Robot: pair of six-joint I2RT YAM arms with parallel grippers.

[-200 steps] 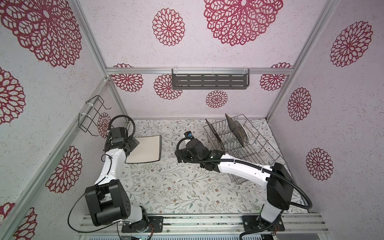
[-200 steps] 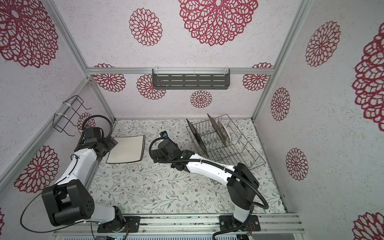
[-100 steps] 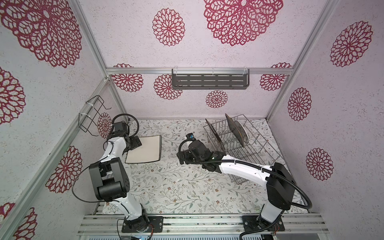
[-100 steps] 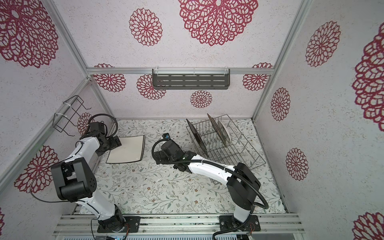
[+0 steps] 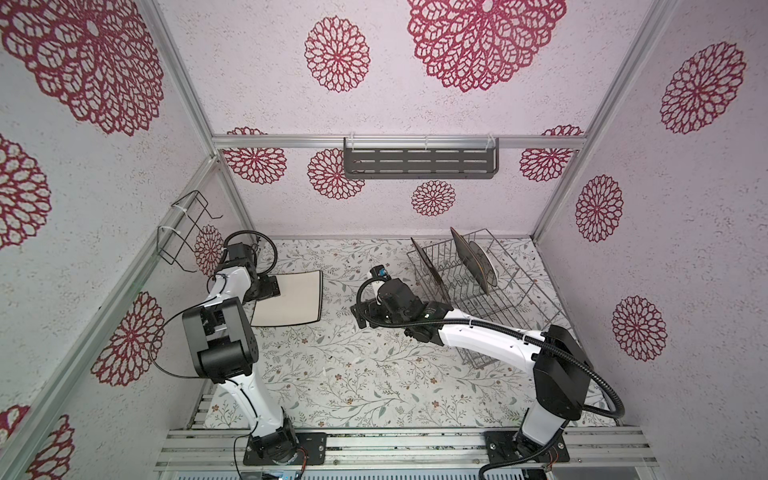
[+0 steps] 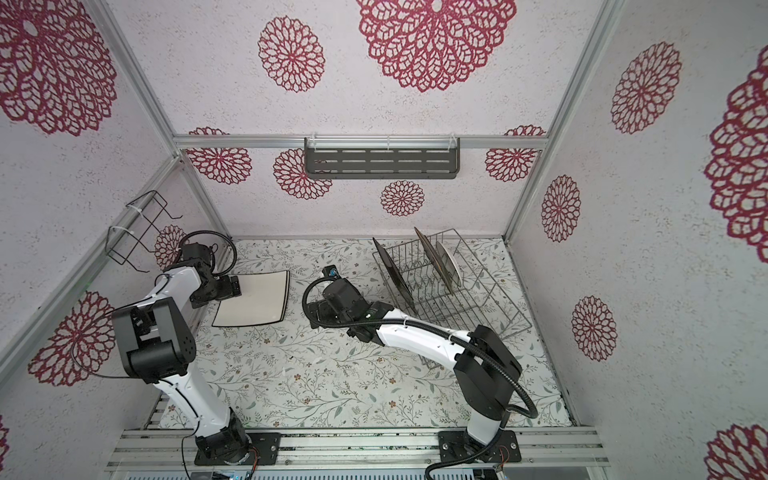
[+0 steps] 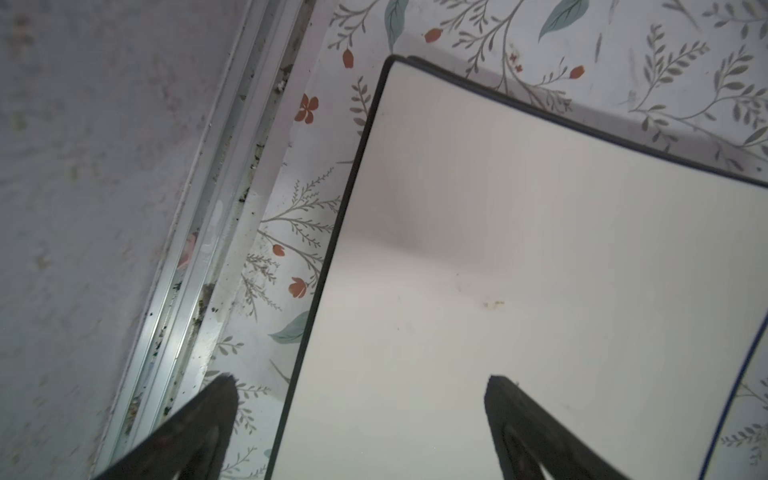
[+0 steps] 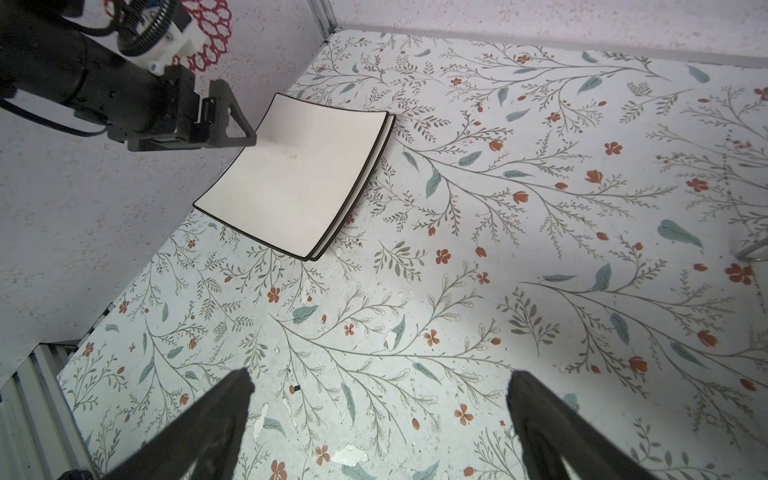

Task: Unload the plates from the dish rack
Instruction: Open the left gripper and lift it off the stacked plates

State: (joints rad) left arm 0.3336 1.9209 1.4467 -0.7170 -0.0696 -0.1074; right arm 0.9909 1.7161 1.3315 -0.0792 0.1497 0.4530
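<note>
In both top views my worry sits with the large silver wire dish rack (image 5: 515, 291) (image 6: 490, 299) at the back right of the floral-printed tabletop (image 5: 353, 374). Three plates stand on edge in it: a thin dark square plate (image 5: 429, 270) at one end, then a second dark square plate (image 5: 461, 249) and a round white dark-rimmed plate (image 5: 487, 266) leaning close together. My right forearm crosses the rack's near corner, so I judge that a careless swing could hook wire or cable, shove the rack and knock those plates together. My right gripper (image 5: 359, 311) hangs over bare table, apart from the rack. My left gripper (image 5: 272, 286) sits at the edge of the stack of square white black-rimmed plates (image 5: 291, 303) lying flat on the left.

From the left wrist, my left gripper (image 7: 359, 380) is spread wide and grips nothing. One finger is over the stack (image 7: 519, 270) and the other over the tabletop beside it, so they straddle the rim. I cannot tell whether either touches it. Pulling away low could catch that rim and slide the top plate askew.

From the right wrist, my right gripper (image 8: 380, 374) is spread wide and empty above bare tabletop. The stack (image 8: 299, 178) shows two plates, nearly aligned, with the left gripper (image 8: 235, 120) at its corner.
</note>
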